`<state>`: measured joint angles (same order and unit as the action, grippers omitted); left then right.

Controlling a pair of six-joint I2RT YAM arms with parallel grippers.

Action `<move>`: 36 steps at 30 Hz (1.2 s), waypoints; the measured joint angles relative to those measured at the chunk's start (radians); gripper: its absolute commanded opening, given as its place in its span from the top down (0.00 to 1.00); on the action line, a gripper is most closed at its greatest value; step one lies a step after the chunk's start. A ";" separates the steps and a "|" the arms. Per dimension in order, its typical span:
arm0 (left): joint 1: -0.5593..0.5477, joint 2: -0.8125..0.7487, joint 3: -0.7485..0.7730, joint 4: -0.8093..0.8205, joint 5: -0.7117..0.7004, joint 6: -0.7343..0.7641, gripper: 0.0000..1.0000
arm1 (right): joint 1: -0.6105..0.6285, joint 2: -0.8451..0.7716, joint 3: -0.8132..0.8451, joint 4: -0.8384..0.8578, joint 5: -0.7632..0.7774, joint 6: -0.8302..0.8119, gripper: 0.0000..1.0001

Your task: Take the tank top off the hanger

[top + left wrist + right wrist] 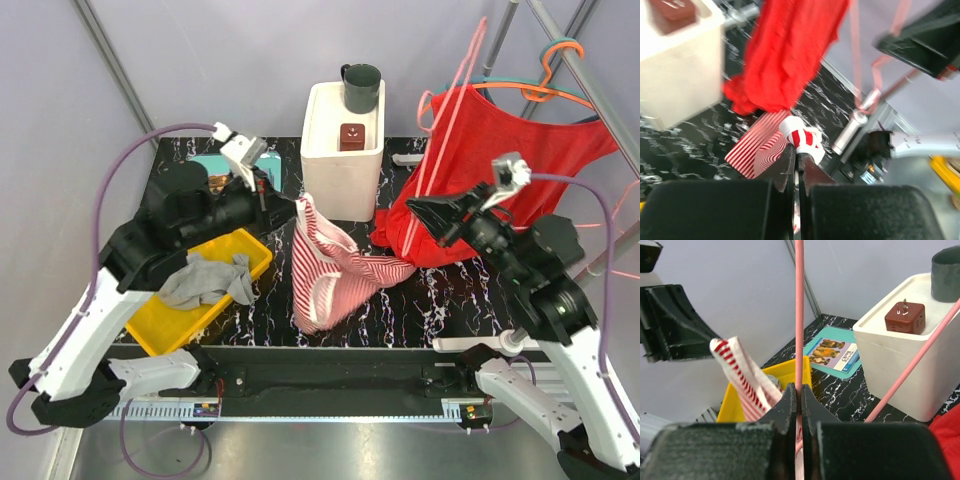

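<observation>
The red-and-white striped tank top hangs in mid-air over the middle of the table. My left gripper is shut on its upper left strap. In the left wrist view the striped fabric is pinched at the tips of the gripper. The tank top's right end trails toward the foot of the pink hanger. My right gripper is shut on one pink hanger rod. In the right wrist view that rod rises from the shut gripper, with the striped top just left of it.
A white box at the back centre carries a dark cup and a brown block. A yellow tray with a grey cloth lies left. A red garment hangs on the right rack. A teal book lies back left.
</observation>
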<state>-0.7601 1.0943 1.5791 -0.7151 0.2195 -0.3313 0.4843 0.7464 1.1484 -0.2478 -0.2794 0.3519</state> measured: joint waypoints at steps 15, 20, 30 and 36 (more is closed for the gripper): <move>-0.024 0.344 -0.134 0.112 -0.039 -0.005 1.00 | 0.000 -0.199 0.014 -0.145 -0.019 0.032 1.00; -0.108 0.501 -0.218 0.167 -0.123 -0.009 0.90 | 0.000 -0.217 0.012 -0.171 -0.027 0.047 1.00; -0.235 0.522 -0.380 0.296 -0.251 -0.036 0.19 | 0.000 -0.277 -0.014 -0.199 -0.039 0.057 1.00; -0.304 0.539 -0.421 0.343 -0.365 -0.008 0.01 | 0.000 -0.295 -0.041 -0.223 -0.057 0.066 1.00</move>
<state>-1.0645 1.6329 1.1584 -0.3717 -0.1459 -0.3389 0.4843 0.4515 1.1072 -0.4706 -0.3363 0.4175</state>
